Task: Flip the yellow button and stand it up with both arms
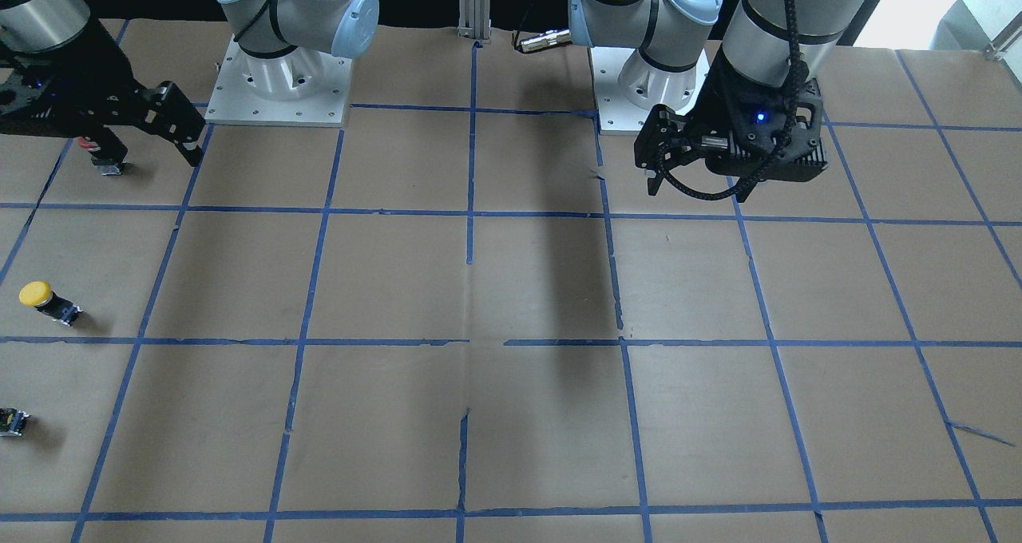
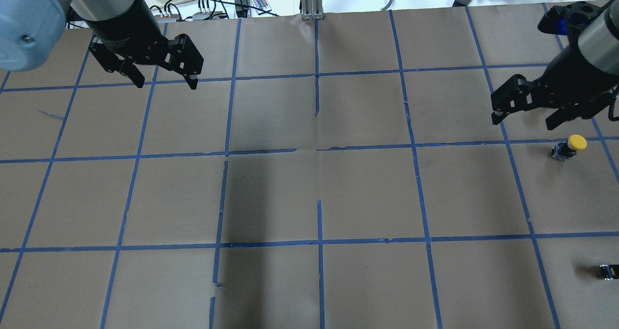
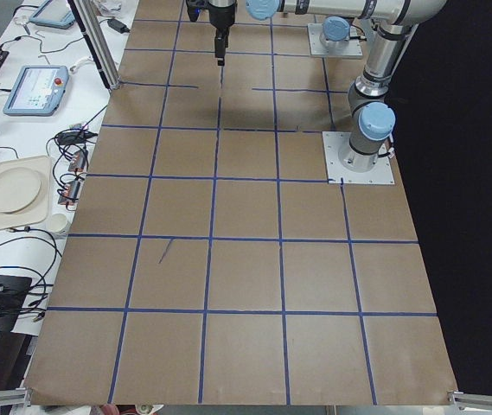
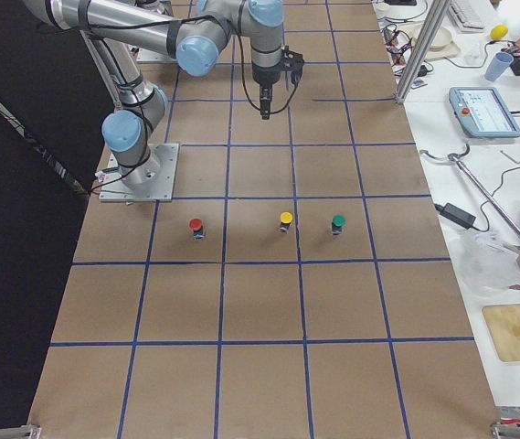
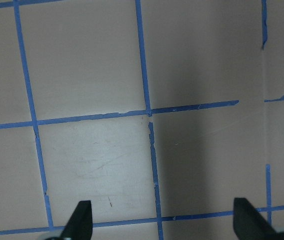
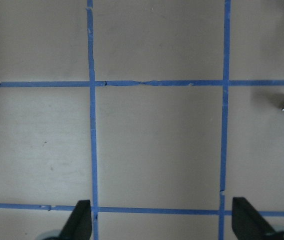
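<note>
The yellow button [image 2: 570,146] stands near the table's right end, yellow cap on top, body on the paper. It also shows in the front view [image 1: 38,295] and the exterior right view [image 4: 285,219]. My right gripper [image 2: 523,122] is open and empty. It hangs above the table just left of and beyond the button, apart from it. In the front view it [image 1: 152,140] is at the upper left. My left gripper [image 2: 166,83] is open and empty over the far left of the table, far from the button. Both wrist views show spread fingertips [image 5: 82,220] [image 6: 82,220] over bare paper.
A red-capped button [image 4: 196,224] stands close to my right gripper, partly hidden under it in the front view [image 1: 104,162]. A green-capped button [image 4: 337,222] stands beyond the yellow one. A small dark block [image 2: 608,271] shows at the frame edge. Blue tape grids the brown paper [image 2: 319,193].
</note>
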Action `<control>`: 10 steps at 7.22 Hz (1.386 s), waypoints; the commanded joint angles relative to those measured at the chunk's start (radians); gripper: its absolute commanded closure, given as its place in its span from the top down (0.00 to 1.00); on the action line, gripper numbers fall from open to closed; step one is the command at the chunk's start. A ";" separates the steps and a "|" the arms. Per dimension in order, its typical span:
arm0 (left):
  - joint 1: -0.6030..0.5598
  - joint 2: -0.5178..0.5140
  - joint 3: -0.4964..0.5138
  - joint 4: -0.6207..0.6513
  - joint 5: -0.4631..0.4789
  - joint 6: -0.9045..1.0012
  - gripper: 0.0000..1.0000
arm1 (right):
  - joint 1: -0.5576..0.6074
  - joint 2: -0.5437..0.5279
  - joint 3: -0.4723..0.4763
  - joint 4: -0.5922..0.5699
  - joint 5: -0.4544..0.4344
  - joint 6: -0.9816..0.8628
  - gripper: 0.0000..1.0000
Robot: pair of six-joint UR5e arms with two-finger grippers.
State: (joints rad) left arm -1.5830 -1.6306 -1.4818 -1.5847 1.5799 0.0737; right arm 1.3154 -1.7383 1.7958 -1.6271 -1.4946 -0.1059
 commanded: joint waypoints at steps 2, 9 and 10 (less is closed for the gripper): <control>0.000 0.000 0.000 -0.001 0.000 0.000 1.00 | 0.204 0.011 -0.128 0.099 -0.039 0.288 1.00; 0.000 -0.002 0.000 0.000 0.000 0.000 1.00 | 0.214 0.075 -0.171 0.119 -0.047 0.290 1.00; 0.000 -0.002 0.002 0.002 0.000 0.000 1.00 | 0.211 0.086 -0.190 0.142 -0.053 0.290 1.00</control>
State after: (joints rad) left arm -1.5831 -1.6321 -1.4811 -1.5840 1.5800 0.0737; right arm 1.5368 -1.6733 1.6423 -1.5055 -1.5434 0.1822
